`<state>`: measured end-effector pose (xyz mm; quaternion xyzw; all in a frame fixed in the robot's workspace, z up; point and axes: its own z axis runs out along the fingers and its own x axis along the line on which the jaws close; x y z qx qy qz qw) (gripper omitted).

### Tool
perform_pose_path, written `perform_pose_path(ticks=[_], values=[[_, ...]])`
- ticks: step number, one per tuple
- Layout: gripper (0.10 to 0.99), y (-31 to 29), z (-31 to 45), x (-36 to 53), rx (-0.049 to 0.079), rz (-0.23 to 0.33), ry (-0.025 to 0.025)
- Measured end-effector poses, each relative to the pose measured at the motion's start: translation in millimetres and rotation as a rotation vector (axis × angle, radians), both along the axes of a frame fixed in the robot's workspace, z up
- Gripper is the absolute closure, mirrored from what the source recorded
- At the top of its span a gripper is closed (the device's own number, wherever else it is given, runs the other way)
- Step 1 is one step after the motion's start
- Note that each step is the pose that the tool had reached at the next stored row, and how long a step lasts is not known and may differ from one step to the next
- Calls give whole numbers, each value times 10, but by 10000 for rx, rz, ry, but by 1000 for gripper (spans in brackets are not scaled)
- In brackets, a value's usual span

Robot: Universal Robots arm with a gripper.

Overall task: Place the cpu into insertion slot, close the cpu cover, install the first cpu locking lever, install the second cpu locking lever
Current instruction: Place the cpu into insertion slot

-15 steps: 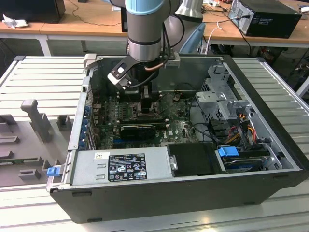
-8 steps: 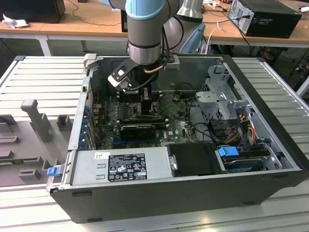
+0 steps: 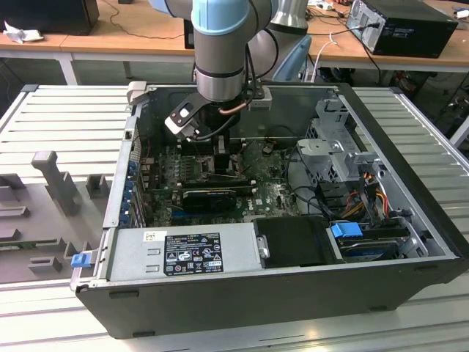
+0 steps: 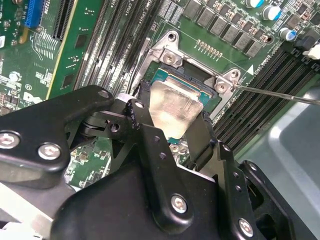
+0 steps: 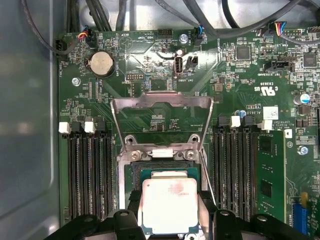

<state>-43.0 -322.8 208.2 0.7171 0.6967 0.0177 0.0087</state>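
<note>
Silvery metal is facing up on the cpu (image 5: 169,205), which is sitting between the dark fingers (image 4: 202,132) of the gripper (image 4: 173,109). The jaws are standing wide, one against each opposite edge of the chip, so I judge the tool to be gripping it rather than merely flanking it. The arm (image 3: 220,37) is reaching down into the open computer case (image 3: 220,293), toward its far wall in the exterior view. The chip is lying directly over the insertion slot (image 5: 131,172), near the middle of the motherboard (image 5: 150,60) and between the two banks of memory slots (image 5: 90,170). Its green edge is lining up closely with the socket's metal rim, though whether it is fully seated or hovering just above the contacts I cannot tell. The cpu cover (image 5: 160,99) is standing raised on its hinge at the socket's far edge, leaving the opening clear. In the second wrist view a thin locking lever (image 4: 280,95) is pointing away from the socket's corner, unlatched. As I read it, the first step is under way and close to finishing: the chip is at the slot but is not yet let go. Closing the cover and fastening both levers are not yet done.
</note>
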Motion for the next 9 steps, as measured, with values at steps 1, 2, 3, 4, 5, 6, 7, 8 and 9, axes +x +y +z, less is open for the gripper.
perform_pose_path(ticks=[1,2,3,4,5,6,7,8,9], values=[[557,1,-7,0,1,-5,0],[557,2,-12,1,0,-17,5],[557,3,-24,1,0,-54,13],[557,4,-30,1,0,-67,17],[557,4,-35,1,1,-75,19],[557,4,-38,1,0,-83,22],[557,4,-43,0,0,-92,26],[557,5,-52,0,1,-96,30],[557,5,-56,0,0,-96,31]])
